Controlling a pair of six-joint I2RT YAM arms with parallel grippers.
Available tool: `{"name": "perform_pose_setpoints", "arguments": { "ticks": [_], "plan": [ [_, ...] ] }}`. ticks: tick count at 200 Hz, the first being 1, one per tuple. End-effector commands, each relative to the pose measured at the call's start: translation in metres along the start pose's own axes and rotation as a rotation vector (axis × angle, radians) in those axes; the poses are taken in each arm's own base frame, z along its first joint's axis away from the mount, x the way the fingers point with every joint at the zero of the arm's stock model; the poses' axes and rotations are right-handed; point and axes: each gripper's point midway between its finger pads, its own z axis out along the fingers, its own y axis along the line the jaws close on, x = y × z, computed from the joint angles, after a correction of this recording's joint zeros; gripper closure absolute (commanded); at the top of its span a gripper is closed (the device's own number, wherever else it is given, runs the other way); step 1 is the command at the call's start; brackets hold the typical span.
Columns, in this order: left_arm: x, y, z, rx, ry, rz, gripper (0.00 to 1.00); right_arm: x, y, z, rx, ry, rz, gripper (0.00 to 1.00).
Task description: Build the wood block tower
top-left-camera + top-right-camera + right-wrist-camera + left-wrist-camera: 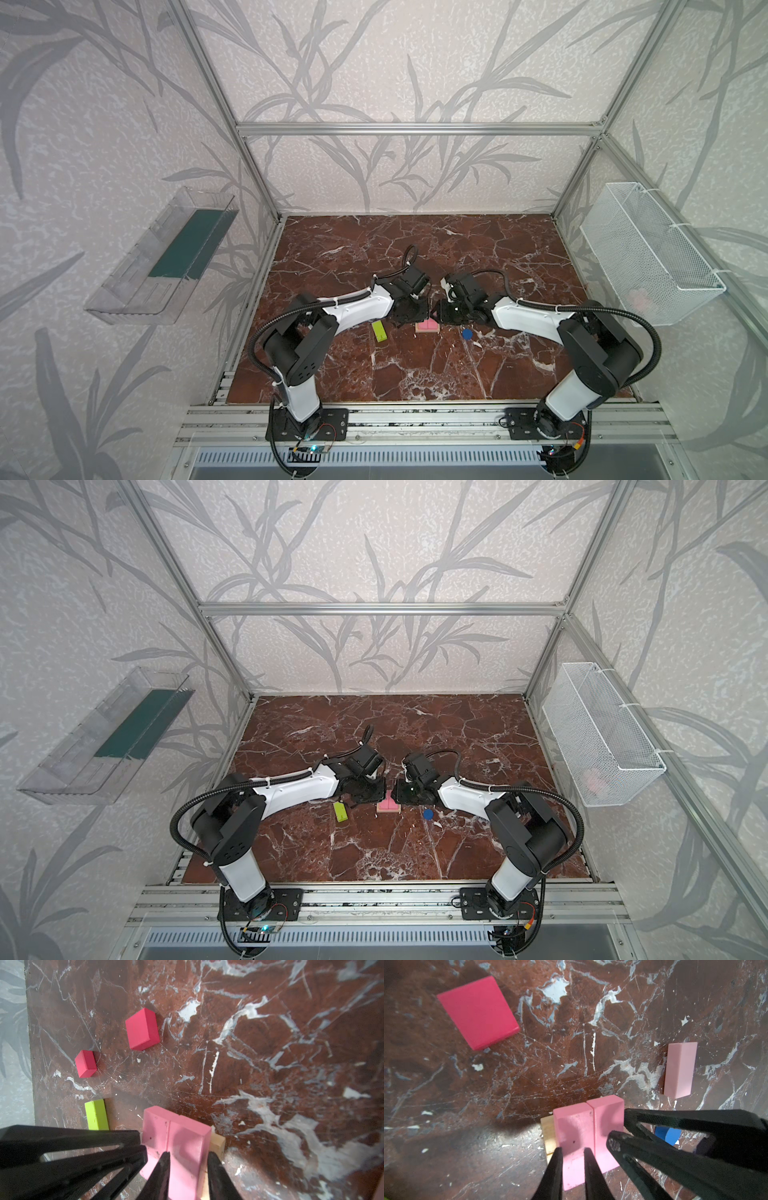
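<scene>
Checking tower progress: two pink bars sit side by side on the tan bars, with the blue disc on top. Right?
Not the disc. The two pink bars sit side by side on the tan bars, but the blue disc lies on the table to their right, as both top views show.

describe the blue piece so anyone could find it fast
On the red marble table, find the pink bars near its middle. Just right of them in both top views, lying flat on the marble, is the blue disc: the only round, only blue block.
</scene>
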Motion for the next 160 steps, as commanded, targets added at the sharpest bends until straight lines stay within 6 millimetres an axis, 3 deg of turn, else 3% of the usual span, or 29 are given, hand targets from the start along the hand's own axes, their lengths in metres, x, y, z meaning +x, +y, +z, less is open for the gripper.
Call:
{"name": "perform_pose_setpoints", "arguments": {
  "ticks": [1, 101, 160],
  "plan": [
    [-0.0042, -0.0001, -0.012, -0.005, -0.024, -0.008, 0.81, -0.0088, 0.0037, -0.0013, -0.002, -0.018, -0.003, 0.69],
    [-0.0045, 0.0003, -0.0135, -0.005, -0.029, -0.009, 0.81, -0.0078, 0.0023, -0.0011, 0.001, -0.018, 0.0, 0.76],
    [-0.0036, 0.0012, -0.0141, -0.007, -0.028, -0.012, 0.81, -0.0067, 0.0001, -0.0022, 0.013, -0.015, 0.004, 0.76]
  ]
}}
